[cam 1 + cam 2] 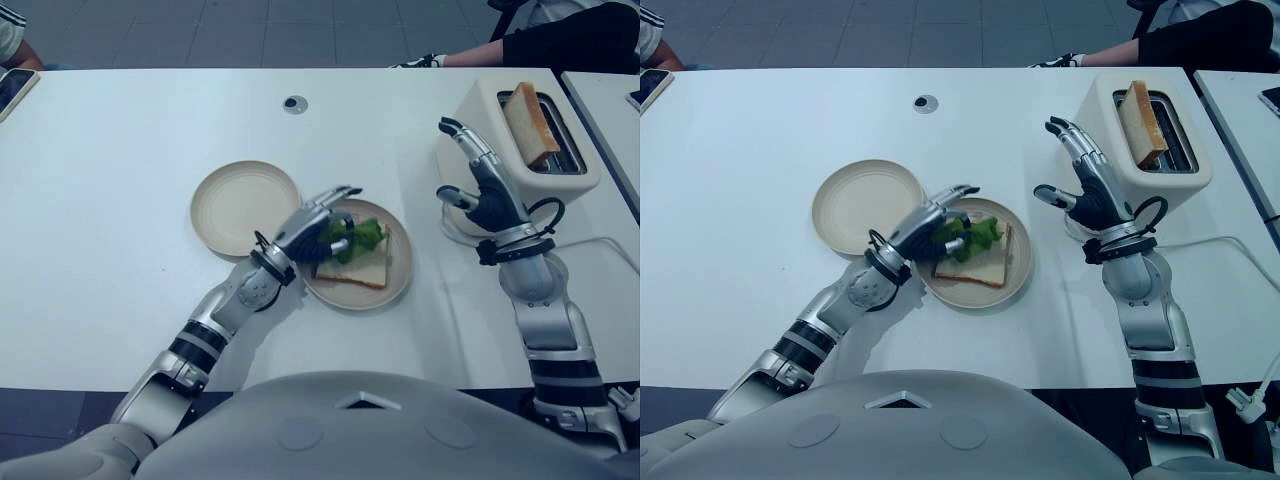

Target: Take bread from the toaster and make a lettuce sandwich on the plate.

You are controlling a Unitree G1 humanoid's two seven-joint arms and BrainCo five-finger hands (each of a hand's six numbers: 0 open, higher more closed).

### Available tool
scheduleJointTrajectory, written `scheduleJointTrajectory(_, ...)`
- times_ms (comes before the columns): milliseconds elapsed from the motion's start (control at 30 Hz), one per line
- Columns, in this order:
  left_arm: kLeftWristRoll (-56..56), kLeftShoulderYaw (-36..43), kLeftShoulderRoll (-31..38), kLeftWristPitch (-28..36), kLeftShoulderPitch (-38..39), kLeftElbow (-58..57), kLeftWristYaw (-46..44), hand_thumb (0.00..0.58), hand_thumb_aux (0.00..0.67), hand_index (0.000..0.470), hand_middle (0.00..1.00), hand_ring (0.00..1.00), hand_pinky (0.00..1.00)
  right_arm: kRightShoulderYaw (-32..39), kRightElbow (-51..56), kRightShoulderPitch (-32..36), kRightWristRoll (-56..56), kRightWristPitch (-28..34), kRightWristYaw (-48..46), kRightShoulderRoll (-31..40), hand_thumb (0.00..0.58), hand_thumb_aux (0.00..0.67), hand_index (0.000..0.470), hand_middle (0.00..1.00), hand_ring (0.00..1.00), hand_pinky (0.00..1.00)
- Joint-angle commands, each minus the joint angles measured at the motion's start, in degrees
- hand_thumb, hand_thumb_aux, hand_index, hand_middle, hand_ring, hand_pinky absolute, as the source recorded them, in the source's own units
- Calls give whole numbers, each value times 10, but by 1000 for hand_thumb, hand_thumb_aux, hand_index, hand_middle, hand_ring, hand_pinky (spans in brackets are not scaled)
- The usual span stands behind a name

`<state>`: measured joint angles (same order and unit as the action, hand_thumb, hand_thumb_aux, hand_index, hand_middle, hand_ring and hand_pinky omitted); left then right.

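Note:
A cream toaster stands at the right, with one bread slice sticking up from its slot. My right hand is raised just left of the toaster, fingers spread and holding nothing. On the tan plate in the middle lies another bread slice with green lettuce on top of it. My left hand is at the plate's left rim, its fingers curled over and into the lettuce's left end.
A second, bare plate lies just left of the sandwich plate. The toaster's cable runs right along the table. A small dark disc sits at the far middle. A phone lies at the left edge.

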<state>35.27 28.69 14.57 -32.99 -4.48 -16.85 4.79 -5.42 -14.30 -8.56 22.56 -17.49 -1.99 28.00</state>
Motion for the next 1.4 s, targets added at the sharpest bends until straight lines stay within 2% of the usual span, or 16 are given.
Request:
scheduleJointTrajectory(33,5,17,11,-19,-5,-13,-24,580,670,470,0,0,0,-56,-10,-5,4,5,16,13,0,0,0,0,0,0)
scheduleJointTrajectory(167,12,16,12,-19,-7,-18,-22,580,670,470,0,0,0,-113,-32,-7,25,15,53,8,0,0,0,0,0,0)
scheduleJointTrajectory(200,21,17,13,-15,-9,-23,-17,559,544,382,0,0,0,-129,-46,-9,35,19,63,6,0,0,0,0,0,0)
scheduleJointTrajectory(233,29,17,14,-10,-10,-26,-12,420,318,223,0,0,0,-144,-64,-9,42,27,69,4,0,0,0,0,0,0)
scheduleJointTrajectory(267,33,16,15,-7,-9,-26,-10,0,0,0,0,0,0,-161,-80,-8,50,39,76,3,0,0,0,0,0,0)
scheduleJointTrajectory(400,47,8,19,4,-5,-24,8,0,0,0,0,0,0,-197,-5,-9,140,125,96,35,0,0,0,0,0,0)
scheduleJointTrajectory(667,39,-25,19,5,16,36,54,0,0,0,0,0,0,-98,123,40,206,176,95,53,0,0,0,0,0,0)
scheduleJointTrajectory(700,32,-33,17,1,20,49,61,0,0,0,0,0,0,-88,132,53,208,176,93,57,40,24,17,0,0,0)
scheduleJointTrajectory(733,27,-39,15,-3,23,60,68,0,0,0,0,0,0,-80,138,63,207,175,93,60,313,215,151,0,0,0)
scheduleJointTrajectory(800,18,-52,13,-8,30,76,80,0,0,0,0,0,0,-72,135,77,206,176,100,61,535,483,339,0,0,0)
scheduleJointTrajectory(833,13,-59,12,-10,33,81,84,0,0,0,0,0,0,-73,130,79,203,177,105,61,580,670,470,294,294,294)
scheduleJointTrajectory(867,7,-64,12,-11,37,85,85,0,0,0,0,0,0,-76,124,78,201,175,112,61,580,670,470,800,800,800)
scheduleJointTrajectory(900,3,-68,12,-11,40,87,85,0,0,0,0,0,0,-80,117,74,201,174,119,61,580,670,470,1000,1000,1000)
scheduleJointTrajectory(1200,-15,-100,12,-7,59,87,89,0,0,0,0,0,0,-114,20,65,183,129,190,50,580,670,470,1000,1000,1000)
scheduleJointTrajectory(1300,-26,-133,1,-7,59,95,119,0,0,0,0,0,0,-110,-59,71,165,49,245,30,580,670,470,1000,1000,1000)
scheduleJointTrajectory(1400,-21,-162,-12,-9,63,98,163,0,0,0,0,0,0,-23,-79,56,56,-68,195,15,580,670,470,1000,1000,1000)
